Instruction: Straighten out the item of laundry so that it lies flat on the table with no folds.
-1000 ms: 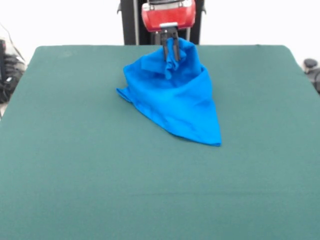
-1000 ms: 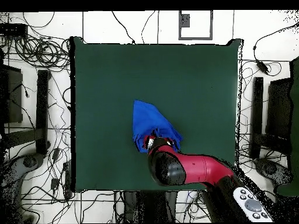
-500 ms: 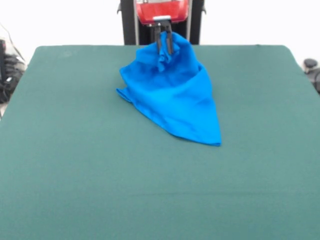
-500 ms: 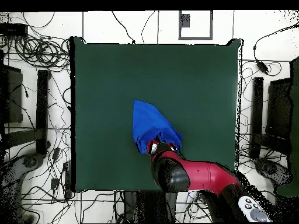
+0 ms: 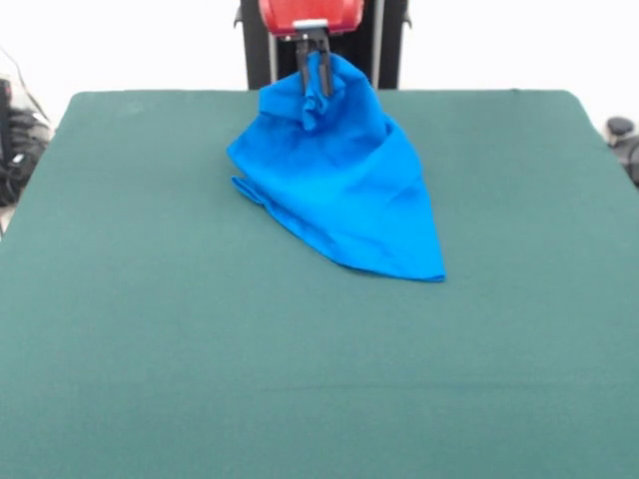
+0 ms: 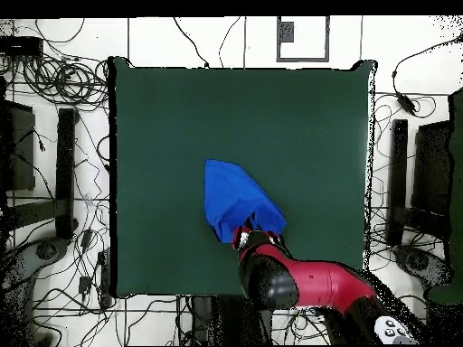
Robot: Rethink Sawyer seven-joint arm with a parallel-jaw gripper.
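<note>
The item of laundry [image 5: 344, 185] is bright blue cloth, bunched into a tent shape on the dark green table [image 5: 150, 329]. Its peak is pinched and lifted at the far side, and its lower corner tapers to a point resting on the felt near the middle. My gripper [image 5: 314, 72] hangs from the red arm, shut on that lifted peak of cloth. From above, the item of laundry [image 6: 233, 197] spreads out from under the red arm [image 6: 303, 283], which hides the gripper there.
Cables and dark stands [image 6: 63, 172] line the floor on both sides of the table. A black object [image 5: 621, 130] sits past the right edge in the front view.
The gripper has risen and drawn back toward the pedestal with the cloth's peak, shifting slightly left in the front view. The cloth stands taller and is stretched more.
</note>
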